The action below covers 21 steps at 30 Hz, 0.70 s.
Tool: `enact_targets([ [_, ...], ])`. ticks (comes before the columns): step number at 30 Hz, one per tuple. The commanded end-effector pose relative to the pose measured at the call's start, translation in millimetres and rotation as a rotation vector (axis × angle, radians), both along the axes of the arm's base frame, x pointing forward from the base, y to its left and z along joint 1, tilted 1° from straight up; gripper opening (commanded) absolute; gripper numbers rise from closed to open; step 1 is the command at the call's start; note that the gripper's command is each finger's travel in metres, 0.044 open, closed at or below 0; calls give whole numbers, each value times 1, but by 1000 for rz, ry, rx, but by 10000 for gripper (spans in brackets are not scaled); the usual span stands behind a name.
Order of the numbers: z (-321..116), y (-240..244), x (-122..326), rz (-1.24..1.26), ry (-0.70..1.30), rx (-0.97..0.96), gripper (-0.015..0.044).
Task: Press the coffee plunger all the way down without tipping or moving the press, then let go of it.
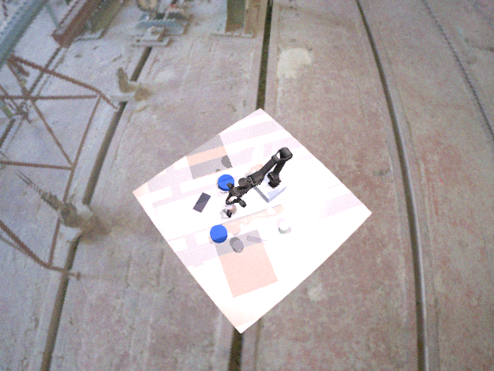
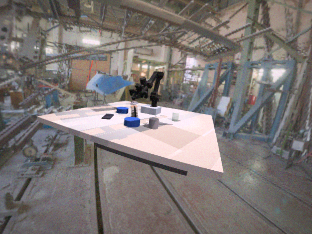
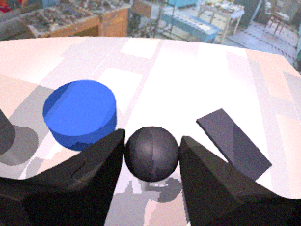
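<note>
Now the gripper (image 3: 152,155) holds the black plunger knob (image 3: 152,154) between its two fingers. Directly under it stands the coffee press (image 3: 145,220).

No legible text, label, brand, number or sign appears in any of the three views, whether on the patchwork pale tabletop (image 2: 176,148), the objects standing on it, or the blurred industrial hall behind.
</note>
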State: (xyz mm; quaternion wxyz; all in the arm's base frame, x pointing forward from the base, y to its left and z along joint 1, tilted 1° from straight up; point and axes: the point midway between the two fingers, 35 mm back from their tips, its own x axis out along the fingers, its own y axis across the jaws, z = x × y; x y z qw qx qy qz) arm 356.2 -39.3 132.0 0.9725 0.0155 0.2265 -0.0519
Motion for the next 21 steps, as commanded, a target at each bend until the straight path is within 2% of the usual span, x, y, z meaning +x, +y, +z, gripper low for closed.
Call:
enact_targets([
  [1, -12, 0, -1, -3, 41, 8, 117],
  [21, -11, 0, 3, -3, 41, 8, 117],
])
